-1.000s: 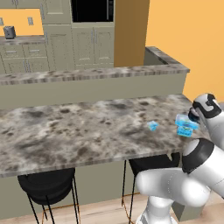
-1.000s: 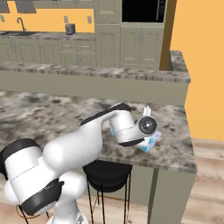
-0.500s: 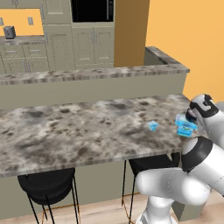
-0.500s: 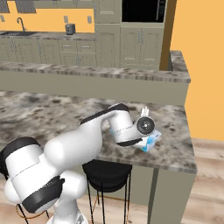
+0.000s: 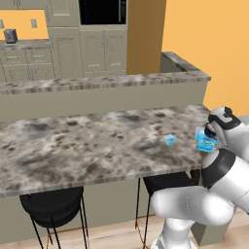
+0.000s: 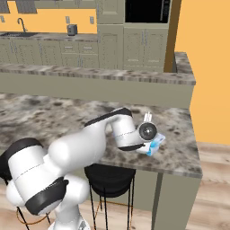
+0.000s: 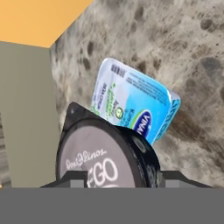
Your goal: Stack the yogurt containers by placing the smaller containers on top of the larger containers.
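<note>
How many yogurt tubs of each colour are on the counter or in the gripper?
Light-blue tubs: 2, a small blue tub alone on the counter and a bigger blue tub by the gripper.
Dark cups: 1, the dark cup held in the gripper.
Total: 3

Dark cup (image 7: pixel 105 157): round, grey lid, close to the camera.
Blue tub (image 7: pixel 133 100): just behind it, on the counter.
Small blue tub (image 5: pixel 170 140): apart, on the counter.
</note>
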Tool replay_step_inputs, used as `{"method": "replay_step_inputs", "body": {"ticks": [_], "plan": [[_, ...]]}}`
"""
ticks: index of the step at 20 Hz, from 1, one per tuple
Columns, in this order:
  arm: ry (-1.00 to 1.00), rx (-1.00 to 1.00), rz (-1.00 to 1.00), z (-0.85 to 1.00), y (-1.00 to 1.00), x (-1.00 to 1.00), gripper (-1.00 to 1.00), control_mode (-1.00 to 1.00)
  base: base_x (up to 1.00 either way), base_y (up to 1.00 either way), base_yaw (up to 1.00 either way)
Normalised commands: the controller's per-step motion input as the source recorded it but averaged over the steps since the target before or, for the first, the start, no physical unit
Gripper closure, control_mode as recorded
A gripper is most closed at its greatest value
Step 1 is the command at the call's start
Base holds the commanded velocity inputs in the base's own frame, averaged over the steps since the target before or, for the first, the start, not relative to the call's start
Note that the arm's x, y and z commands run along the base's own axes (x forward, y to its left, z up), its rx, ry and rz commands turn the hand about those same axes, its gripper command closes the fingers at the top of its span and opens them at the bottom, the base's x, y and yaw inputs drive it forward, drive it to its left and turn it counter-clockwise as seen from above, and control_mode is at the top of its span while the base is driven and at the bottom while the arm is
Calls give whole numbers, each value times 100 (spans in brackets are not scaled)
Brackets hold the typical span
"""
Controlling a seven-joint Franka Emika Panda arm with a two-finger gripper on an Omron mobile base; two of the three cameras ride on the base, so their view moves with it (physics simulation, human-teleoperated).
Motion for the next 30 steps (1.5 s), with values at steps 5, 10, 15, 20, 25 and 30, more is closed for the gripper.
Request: {"method": "replay_step_inputs", "body": {"ticks": [5,10,15,20,25,30], "plan": [[0,0,0,-9,0,9,100,-100,0,0,0],[0,0,0,-8,-1,3,100,-100,0,0,0],[0,0,0,-9,-6,1,100,-100,0,0,0],[0,0,0,-8,-7,6,100,-100,0,0,0],[0,0,0,-8,-5,10,100,-100,0,0,0],[0,0,0,-10,-2,16,100,-100,0,0,0]]}}
